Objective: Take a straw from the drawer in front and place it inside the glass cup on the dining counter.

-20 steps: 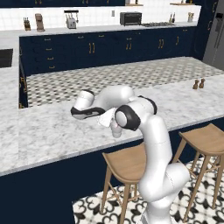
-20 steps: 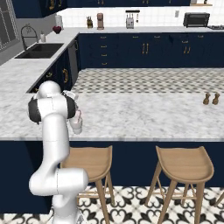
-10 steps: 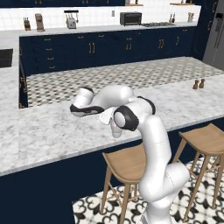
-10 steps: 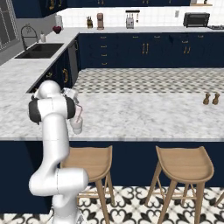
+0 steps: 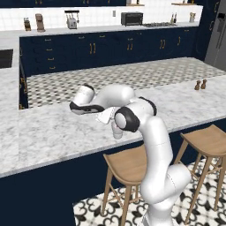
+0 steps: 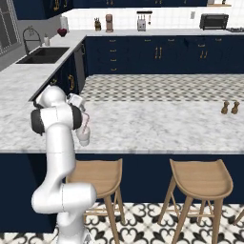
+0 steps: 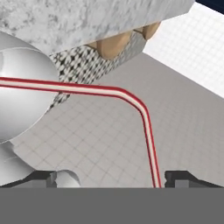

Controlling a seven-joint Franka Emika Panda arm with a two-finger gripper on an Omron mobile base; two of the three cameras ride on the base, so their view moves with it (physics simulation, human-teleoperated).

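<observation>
Dining counter (image 6: 157,126), straw (image 6: 85,125) in glass cup (image 6: 84,137)

Pinkish-red straw (image 6: 85,125) leaning in glass cup (image 6: 84,138) on marble dining counter (image 6: 157,126).

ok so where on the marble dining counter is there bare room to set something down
The white grey-veined dining counter lies bare between the translucent glass cup and the two small dark pepper mills. It is crowded at the cup, where the pinkish-red straw and arm sit.

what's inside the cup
The straw stands in the cup, its top leaning out above the rim. The arm covers the cup's left side.
</observation>
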